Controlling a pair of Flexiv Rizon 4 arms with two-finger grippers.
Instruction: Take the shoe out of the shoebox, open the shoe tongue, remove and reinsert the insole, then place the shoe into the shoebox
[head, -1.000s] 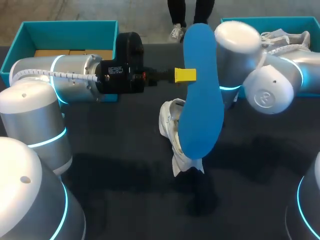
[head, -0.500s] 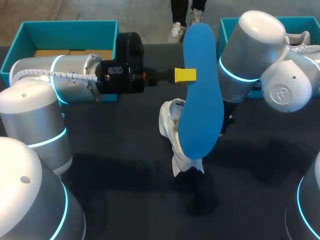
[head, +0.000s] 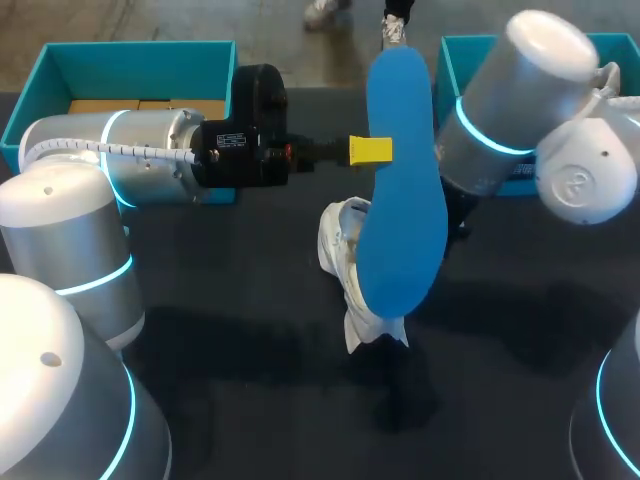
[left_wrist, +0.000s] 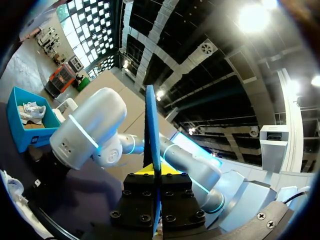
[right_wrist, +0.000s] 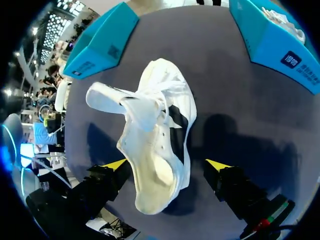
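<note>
My left gripper is shut on a blue insole, holding it upright in the air over the middle of the table. In the left wrist view the insole stands edge-on between the closed fingers. The white shoe lies on the dark table below, partly hidden behind the insole. In the right wrist view the shoe lies with its tongue pulled out, its heel end between the spread fingers of my right gripper, which is open and holds nothing. In the head view the insole hides most of that gripper.
A teal shoebox with cardboard inside stands at the back left. A second teal box stands at the back right, holding another white shoe. The dark table lies bare in front.
My right arm has swung up and to the right, away from the insole, and its fingers have spread wider. The left arm and the insole have kept still.
</note>
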